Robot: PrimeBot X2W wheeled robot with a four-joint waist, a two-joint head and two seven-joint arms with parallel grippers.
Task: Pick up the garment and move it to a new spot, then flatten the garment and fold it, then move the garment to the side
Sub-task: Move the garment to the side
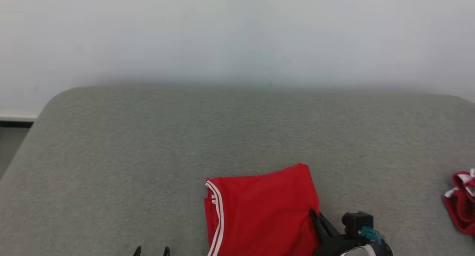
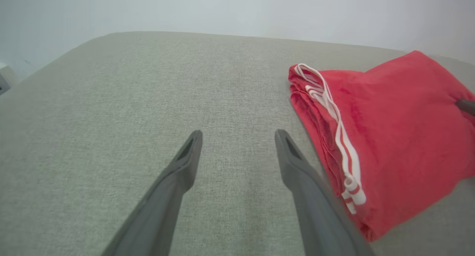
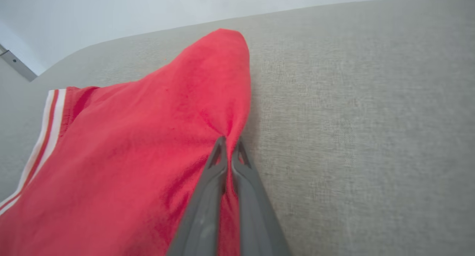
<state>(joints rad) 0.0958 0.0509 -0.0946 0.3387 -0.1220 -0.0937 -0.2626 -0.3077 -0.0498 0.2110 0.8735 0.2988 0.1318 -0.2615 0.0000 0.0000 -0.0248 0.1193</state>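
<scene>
Red garment [image 1: 259, 207] lies folded nr the front of the grey table [image 1: 148, 137] (white stripes down its left side). Right gripper [image 3: 230, 146] is pinched tight on the garment's right edge, cloth puckering at the tips. Left gripper [image 2: 237, 137] is spread wide over bare table, just left of the garment. Another red cloth [image 1: 462, 204] sits at the far right, well apart.

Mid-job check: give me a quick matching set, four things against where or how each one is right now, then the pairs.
Things:
1. left gripper
2. right gripper
3. folded red garment
4. second red cloth

States:
A. bunched at the far right of the grey surface
B. open, over bare surface
C. shut, pinching red fabric
D. lying flat, white-striped edge toward the left gripper

Pairs: 1-B, 2-C, 3-D, 4-A
</scene>
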